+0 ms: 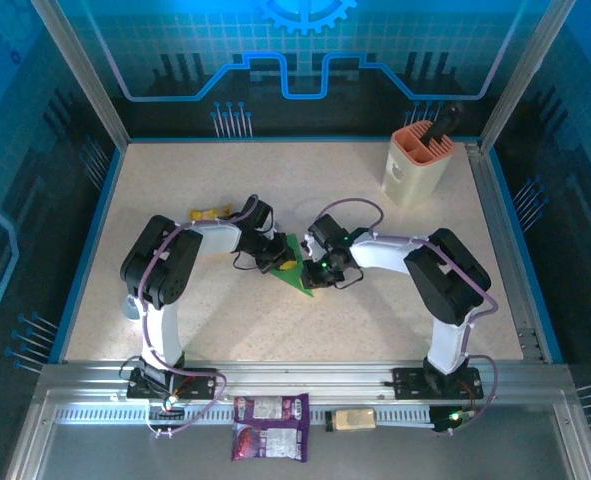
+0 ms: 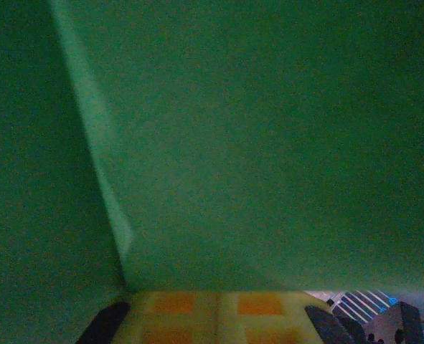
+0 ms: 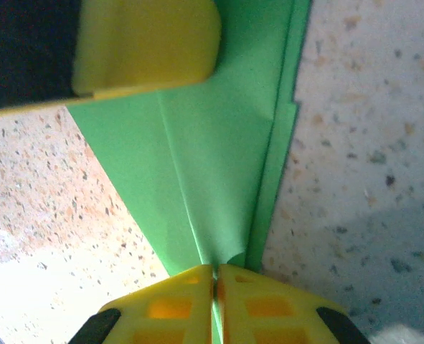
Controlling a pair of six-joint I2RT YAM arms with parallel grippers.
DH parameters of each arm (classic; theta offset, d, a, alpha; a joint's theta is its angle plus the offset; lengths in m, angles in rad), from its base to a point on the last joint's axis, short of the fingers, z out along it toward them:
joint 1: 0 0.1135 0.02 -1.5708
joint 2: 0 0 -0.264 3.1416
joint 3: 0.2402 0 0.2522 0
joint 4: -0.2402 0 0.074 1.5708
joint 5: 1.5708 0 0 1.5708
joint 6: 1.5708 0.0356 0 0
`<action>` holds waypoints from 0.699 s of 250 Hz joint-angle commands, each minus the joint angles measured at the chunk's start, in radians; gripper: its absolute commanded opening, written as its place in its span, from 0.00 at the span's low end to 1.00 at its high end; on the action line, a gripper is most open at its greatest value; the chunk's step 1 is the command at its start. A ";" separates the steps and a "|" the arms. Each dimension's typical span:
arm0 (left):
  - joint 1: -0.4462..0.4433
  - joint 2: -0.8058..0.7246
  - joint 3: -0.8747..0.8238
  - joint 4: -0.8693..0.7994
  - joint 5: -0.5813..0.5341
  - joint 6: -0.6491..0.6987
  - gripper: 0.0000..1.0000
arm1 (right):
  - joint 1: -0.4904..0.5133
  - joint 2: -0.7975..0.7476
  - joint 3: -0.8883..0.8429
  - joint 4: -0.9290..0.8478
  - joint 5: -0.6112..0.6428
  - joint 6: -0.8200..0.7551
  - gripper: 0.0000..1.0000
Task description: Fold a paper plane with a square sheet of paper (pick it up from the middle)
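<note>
A cream and orange holder [image 1: 410, 180] stands at the far right of the tabletop [image 1: 225, 320], with a dark tool [image 1: 443, 120] sticking up out of one slot. The green paper [image 1: 293, 248], folded to a narrow point, lies near the middle of the tabletop, between the two arms. The left claw [image 1: 280, 262] is pressed together on one side of it, and the right claw [image 1: 310, 275] is slightly open at the other.

The right wrist view adds detail: yellow fingertips [image 3: 262, 301] are slightly open around layered paper edges, and long creases run away from them. The left wrist view shows the sheet close up, with one slanting crease above shut pads [image 2: 176, 315].

From above, a yellow packet [image 1: 210, 214] lies behind the left arm, and a purple packet [image 1: 270, 412] lies on the front rail.
</note>
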 commanded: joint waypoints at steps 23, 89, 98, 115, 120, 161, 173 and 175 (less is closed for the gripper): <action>0.002 0.092 -0.037 -0.169 -0.196 0.002 0.04 | 0.007 -0.055 -0.095 -0.148 0.003 -0.022 0.13; 0.002 0.088 -0.034 -0.166 -0.191 0.005 0.04 | -0.009 -0.139 -0.163 -0.158 0.021 -0.018 0.13; 0.002 0.088 -0.036 -0.165 -0.191 0.007 0.04 | -0.011 -0.157 -0.159 -0.155 0.026 -0.019 0.14; 0.001 0.084 -0.038 -0.163 -0.189 0.006 0.05 | -0.010 -0.191 -0.138 -0.140 0.030 -0.017 0.14; 0.001 0.084 -0.038 -0.164 -0.189 0.007 0.05 | -0.010 -0.199 -0.129 -0.136 0.029 -0.015 0.15; 0.000 0.079 -0.040 -0.161 -0.186 0.006 0.04 | 0.006 -0.169 -0.043 -0.095 0.011 -0.010 0.16; 0.000 0.080 -0.041 -0.161 -0.185 0.005 0.05 | 0.015 -0.137 -0.014 -0.082 0.001 -0.006 0.15; 0.000 0.080 -0.040 -0.159 -0.184 0.005 0.04 | 0.017 -0.132 -0.011 -0.080 0.000 -0.005 0.15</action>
